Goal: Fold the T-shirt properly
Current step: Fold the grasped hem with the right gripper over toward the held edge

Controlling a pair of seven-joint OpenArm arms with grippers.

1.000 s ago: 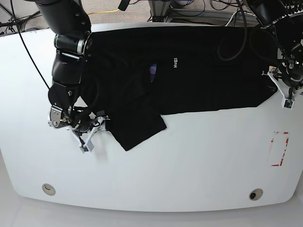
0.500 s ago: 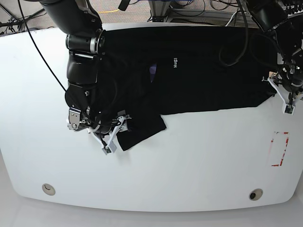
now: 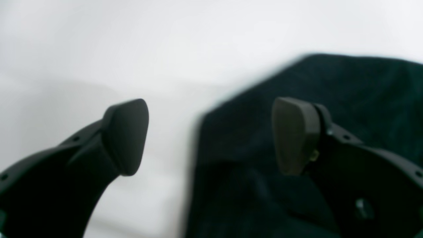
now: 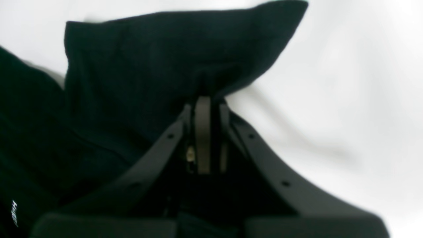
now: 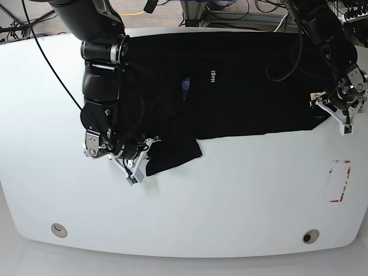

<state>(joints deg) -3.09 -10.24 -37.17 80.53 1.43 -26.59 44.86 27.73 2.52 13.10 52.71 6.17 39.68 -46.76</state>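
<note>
The black T-shirt (image 5: 241, 80) lies spread across the back of the white table (image 5: 230, 195), with white lettering (image 5: 213, 76) and a purplish neck label (image 5: 184, 89). A flap of it (image 5: 172, 152) hangs toward the front. My right gripper (image 5: 140, 167), on the left of the base view, is shut on the edge of that flap. In the right wrist view the gripper (image 4: 203, 99) pinches the fabric (image 4: 148, 66), which rises in a lifted fold. My left gripper (image 5: 337, 118) is open above the shirt's right front corner. In the left wrist view the gripper (image 3: 210, 135) is above the shirt's edge (image 3: 347, 92).
A red-marked rectangle (image 5: 339, 181) lies on the table at the front right. Two round holes (image 5: 58, 230) (image 5: 310, 236) sit near the front edge. Cables (image 5: 218, 8) run behind the table's back edge.
My right gripper has moved right and has just closed on the shirt's flap. My left gripper has come down toward the shirt's right corner.
</note>
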